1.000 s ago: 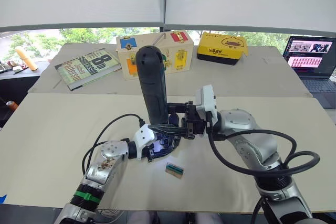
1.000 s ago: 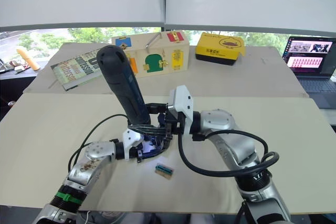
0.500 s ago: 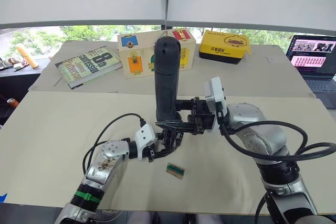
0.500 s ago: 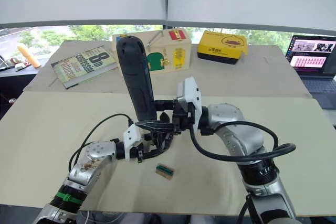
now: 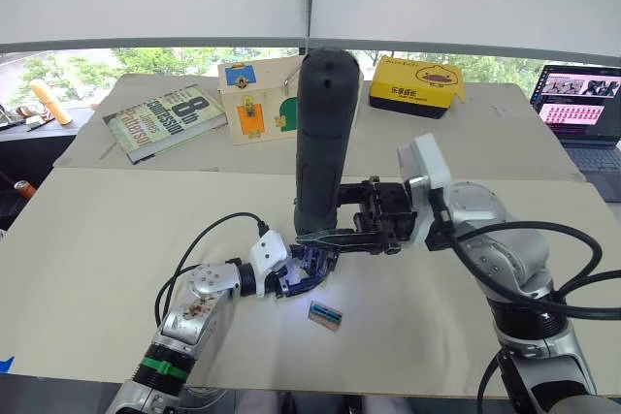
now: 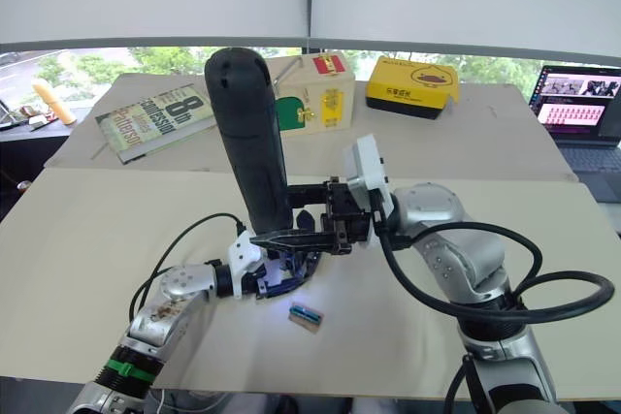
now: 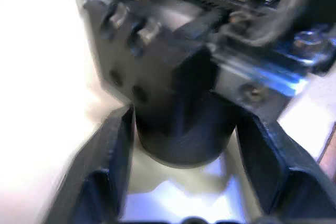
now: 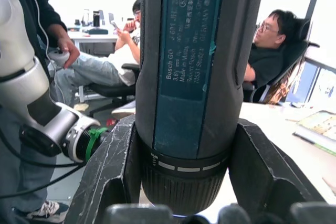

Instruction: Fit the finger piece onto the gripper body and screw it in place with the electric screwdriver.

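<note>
**Screwdriver swings upright over the gripper body**

The left gripper [image 5: 296, 273] pinches the gripper body [image 5: 312, 261] on the table. Directly above it, the electric screwdriver [image 5: 320, 138], clamped in the right gripper [image 5: 335, 237], has straightened from its earlier lean, so driving looks finished.

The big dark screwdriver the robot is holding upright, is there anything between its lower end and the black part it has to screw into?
Nothing visible. The right gripper holds the electric screwdriver upright, directly above the gripper body, which the left gripper clamps on the table. The bit's tip is hidden by the fingers.
</note>
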{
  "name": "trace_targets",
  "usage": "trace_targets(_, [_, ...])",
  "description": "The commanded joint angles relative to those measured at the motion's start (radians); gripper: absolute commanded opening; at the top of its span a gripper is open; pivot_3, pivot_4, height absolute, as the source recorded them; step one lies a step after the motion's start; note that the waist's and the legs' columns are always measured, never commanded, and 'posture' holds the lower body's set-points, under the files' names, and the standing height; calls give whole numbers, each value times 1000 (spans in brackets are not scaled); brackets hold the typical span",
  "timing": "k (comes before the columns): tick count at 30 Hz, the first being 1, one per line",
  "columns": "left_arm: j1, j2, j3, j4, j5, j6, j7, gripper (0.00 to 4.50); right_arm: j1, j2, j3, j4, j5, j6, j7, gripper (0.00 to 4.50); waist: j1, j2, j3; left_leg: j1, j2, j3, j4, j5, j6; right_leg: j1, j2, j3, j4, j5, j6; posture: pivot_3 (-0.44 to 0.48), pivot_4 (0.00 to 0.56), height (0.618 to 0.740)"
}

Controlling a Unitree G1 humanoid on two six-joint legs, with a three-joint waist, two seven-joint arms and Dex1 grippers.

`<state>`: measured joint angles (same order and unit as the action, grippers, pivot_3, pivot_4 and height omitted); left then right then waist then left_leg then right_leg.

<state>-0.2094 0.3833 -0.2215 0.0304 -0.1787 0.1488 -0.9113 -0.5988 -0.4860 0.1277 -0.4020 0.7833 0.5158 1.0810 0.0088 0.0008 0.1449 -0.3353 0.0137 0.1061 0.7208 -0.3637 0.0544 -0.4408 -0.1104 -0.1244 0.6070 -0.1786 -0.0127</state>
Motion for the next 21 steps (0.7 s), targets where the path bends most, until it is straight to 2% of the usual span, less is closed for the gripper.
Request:
trace_targets(1, [64,46,21,49,17,9,12,4466,-35,-32,-106,-90,144,42,-1,1922,-1,0,0,0,0,0,0,0,0,0,0,0,0,0,0,0,150,740])
trace_targets(4, [110,95,62,33,-5,-54,-22,4466,-25,-101,-168,-115,213,97,-10,1922,-12,0,1,0,0,-1,-2,0,0,0,0,1,-1,0,0,0,150,740])
trace_targets(8, [189,165,155,-9,-94,-116,-88,4466,0,-257,-298,-90,300,207,-58,1922,-26,1,2,1,1,-1,-7,1,-2,-2,0,2,-3,-1,-2,0,150,740])
trace_targets(11, [276,258,255,-66,-247,-105,-241,4466,82,-522,-406,30,310,400,-15,1922,-21,1,5,-1,1,-1,-8,2,-3,-5,0,1,-3,-2,-3,0,150,740])
trace_targets(13, [305,304,293,-80,-288,-109,-298,4466,143,-666,-424,103,278,480,33,1922,-17,1,5,-4,1,-1,-9,2,-3,-8,-1,1,-4,-2,-3,0,150,740])
trace_targets(14, [310,325,313,-81,-302,-119,-322,4466,196,-754,-400,132,214,480,75,1922,-15,2,5,-6,1,0,-8,1,-3,-9,-1,1,-5,-2,-3,0,150,740])
trace_targets(17, [310,358,355,-83,-333,-143,-369,4466,267,-908,-315,195,78,488,108,1922,-4,3,6,-14,0,1,-6,1,-2,-16,-1,1,-4,-2,-3,0,150,740])
trace_targets(21, [318,388,416,-154,-435,-92,-432,4466,203,-948,-74,307,-161,471,77,1922,-7,1,8,-15,0,3,-5,2,-2,-17,1,0,-4,-1,-2,0,150,740])
